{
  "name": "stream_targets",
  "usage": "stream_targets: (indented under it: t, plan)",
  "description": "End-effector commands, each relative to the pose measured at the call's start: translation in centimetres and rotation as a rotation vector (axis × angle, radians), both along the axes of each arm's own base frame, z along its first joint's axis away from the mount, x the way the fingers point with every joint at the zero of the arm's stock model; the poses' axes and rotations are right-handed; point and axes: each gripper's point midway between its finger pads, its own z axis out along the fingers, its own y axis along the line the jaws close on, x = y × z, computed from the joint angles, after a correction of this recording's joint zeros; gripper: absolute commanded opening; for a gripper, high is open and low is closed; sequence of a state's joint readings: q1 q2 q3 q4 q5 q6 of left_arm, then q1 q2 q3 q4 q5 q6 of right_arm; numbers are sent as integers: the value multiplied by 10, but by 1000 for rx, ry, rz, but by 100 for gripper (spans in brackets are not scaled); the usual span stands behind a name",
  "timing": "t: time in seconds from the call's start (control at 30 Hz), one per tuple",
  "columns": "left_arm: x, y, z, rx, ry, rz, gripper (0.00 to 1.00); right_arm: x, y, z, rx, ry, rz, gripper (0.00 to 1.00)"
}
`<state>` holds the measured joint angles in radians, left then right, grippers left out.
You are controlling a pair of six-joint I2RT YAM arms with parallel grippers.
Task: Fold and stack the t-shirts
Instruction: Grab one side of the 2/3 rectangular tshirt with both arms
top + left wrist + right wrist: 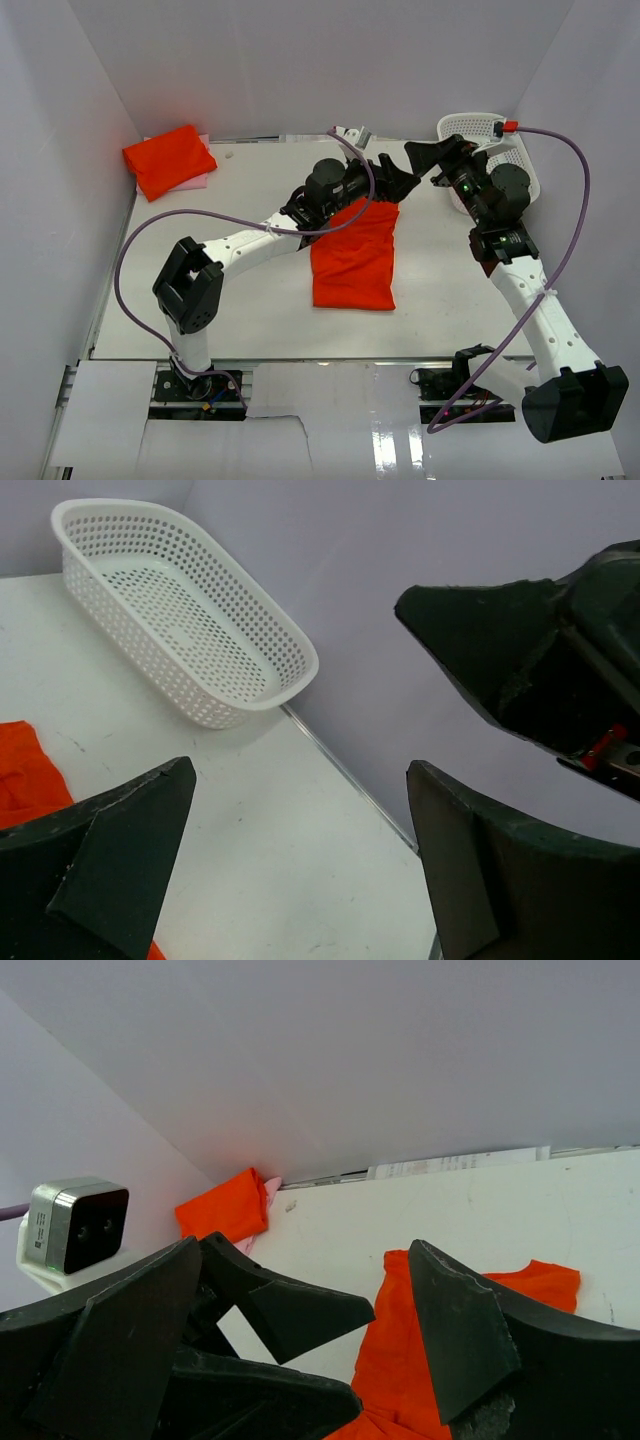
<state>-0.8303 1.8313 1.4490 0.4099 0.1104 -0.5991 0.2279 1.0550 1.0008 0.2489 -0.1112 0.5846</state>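
Left claw: your left gripper [300, 770] has its fingers spread wide with nothing between them, so it holds no cloth.
Left claw position: you see it in the top view [400, 182] just past the far edge of the middle t-shirt [353, 258], with the left arm stretched across that shirt's far left part.
Right claw: your right gripper [300, 1250] is also spread wide and has hold of nothing.
Right claw position: it sits toward the far right of the table [220, 300], pointing at the left gripper. The two are near each other, and the left wrist view shows a gap between them.
Middle t-shirt: it lies flat in the centre of the table as a long orange-red strip running from near to far. Your right wrist view shows a sleeve spreading out at its far end.
Folded t-shirt: you find the folded t-shirt [168, 160] in the far left corner as a compact bundle resting on a pink cloth [197, 181], close to the wall and well apart from the middle one.
Basket: the white mesh basket [215, 705] stands in the far right corner beside the wall, behind the right gripper and apart from both shirts.
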Motion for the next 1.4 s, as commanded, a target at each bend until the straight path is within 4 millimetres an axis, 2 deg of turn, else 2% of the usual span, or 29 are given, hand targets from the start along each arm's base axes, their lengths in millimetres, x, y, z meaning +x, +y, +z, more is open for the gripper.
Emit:
stream_targets:
  t: [0.0, 0.2, 0.4, 0.43, 0.47, 0.5, 0.8, 0.97, 1.1, 1.13, 1.27, 1.33, 1.37]
  plan:
    - [-14, -7, 33, -52, -74, -60, 98, -6, 4, 40, 57, -98, 20, 90]
    - [-20, -12, 41, -60, -102, -100, 98, -9, 6, 42, 62, -117, 35, 90]
    - [-30, -26, 29, -69, -79, -193, 98, -8, 10, 45, 72, -117, 50, 90]
    - [-28, -24, 28, -70, -74, -181, 98, -8, 9, 45, 71, -116, 46, 90]
    - [-29, -22, 36, -91, -90, -175, 98, -9, 9, 46, 77, -117, 46, 90]
    - [-29, -20, 30, -88, -85, -163, 98, -9, 8, 45, 82, -113, 41, 90]
    - [-34, -16, 32, -112, -105, -179, 98, -22, 15, 52, 91, -189, 100, 90]
    - [-38, -14, 34, -138, -98, -205, 98, -19, -3, 38, 173, -104, -4, 90]
    - [-37, -7, 36, -167, -95, -199, 98, -25, -7, 44, 206, -132, -13, 90]
    - [-36, -6, 36, -171, -85, -207, 98, -23, -8, 40, 208, -108, -22, 90]
    - [-34, -8, 24, -184, -7, -310, 98, -26, -8, 42, 239, -121, -14, 90]
    - [-42, -9, 28, -180, -44, -360, 98, -27, -7, 40, 237, -141, -4, 90]
    - [-48, -6, 40, -218, -112, -372, 98, -29, -8, 44, 245, -164, -7, 90]
